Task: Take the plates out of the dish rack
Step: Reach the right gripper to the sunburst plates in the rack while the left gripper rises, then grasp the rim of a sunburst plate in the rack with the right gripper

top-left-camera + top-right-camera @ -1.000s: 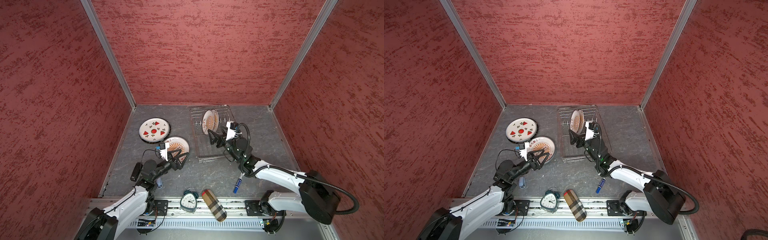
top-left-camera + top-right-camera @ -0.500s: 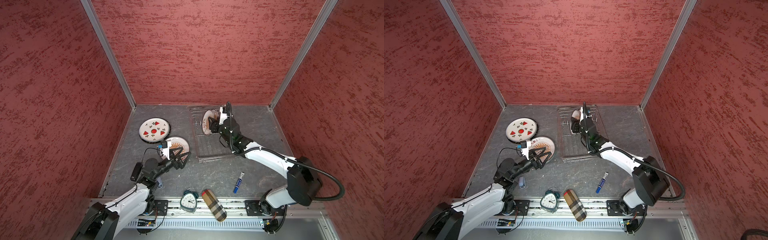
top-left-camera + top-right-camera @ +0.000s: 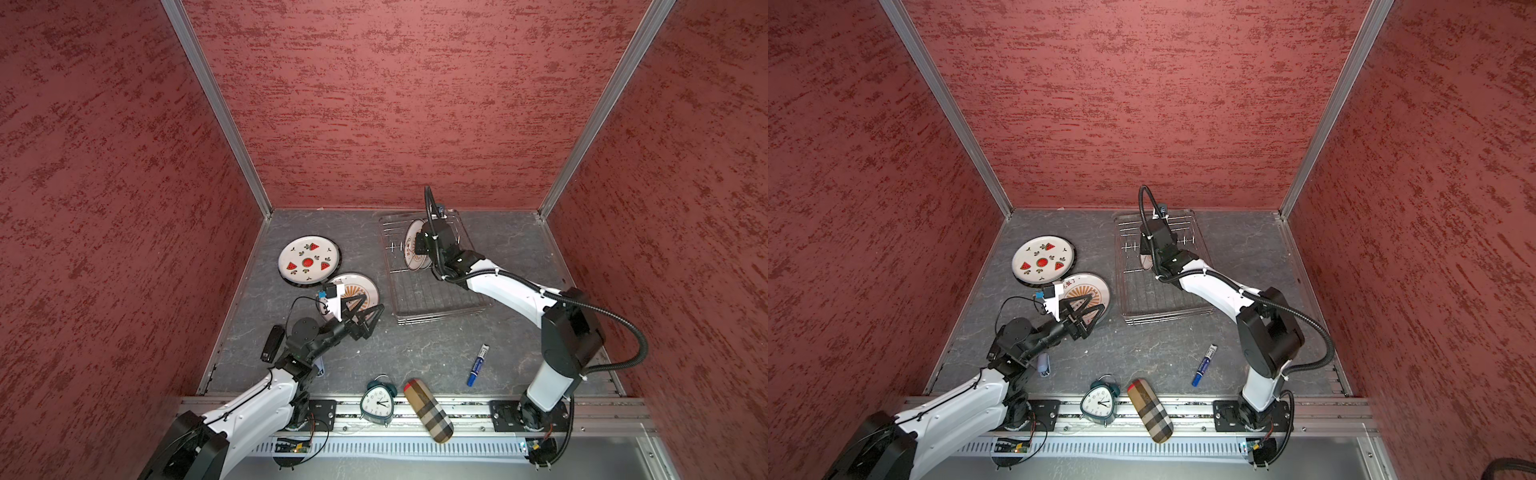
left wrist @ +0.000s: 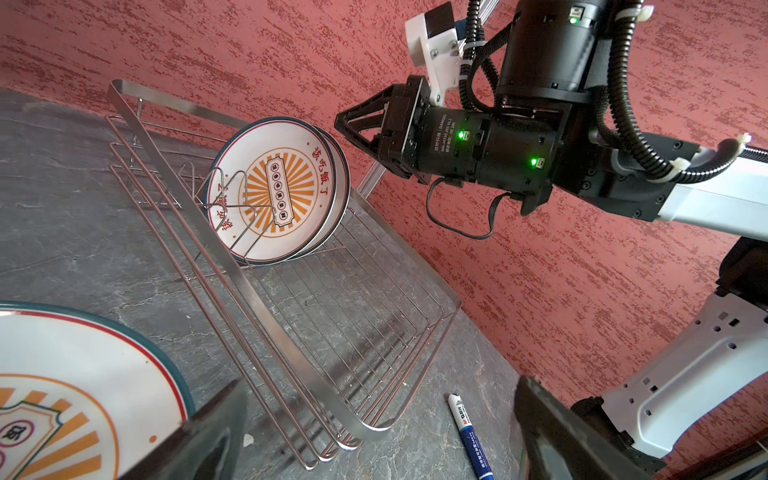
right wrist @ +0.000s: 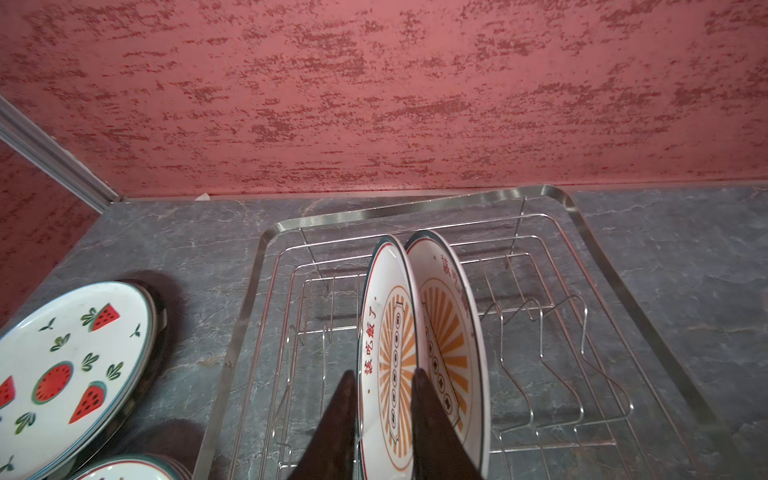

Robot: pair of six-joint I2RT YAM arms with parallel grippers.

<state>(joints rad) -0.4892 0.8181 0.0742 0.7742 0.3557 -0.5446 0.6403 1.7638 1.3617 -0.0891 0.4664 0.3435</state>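
The silver wire dish rack (image 3: 440,316) stands at the back right of the table. Two sunburst plates stand upright side by side in its prongs (image 5: 384,332) (image 5: 449,332). My right gripper (image 5: 383,372) reaches down over them, part open and not yet holding either plate. In both top views the arm hides most of these plates (image 3: 411,253). My left gripper (image 3: 372,303) hangs open and empty over a sunburst plate (image 3: 357,286) lying flat on the table. A watermelon plate (image 3: 308,262) lies behind that one.
A blue marker (image 3: 478,365) lies in front of the rack. A teal alarm clock (image 3: 376,401) and a plaid case (image 3: 428,409) sit at the front edge. A small black item (image 3: 272,349) lies by the left arm. Red walls enclose three sides.
My right arm swung from the rack's front to over the upright plates, and its jaws closed from wide open to part open. The left arm barely moved.
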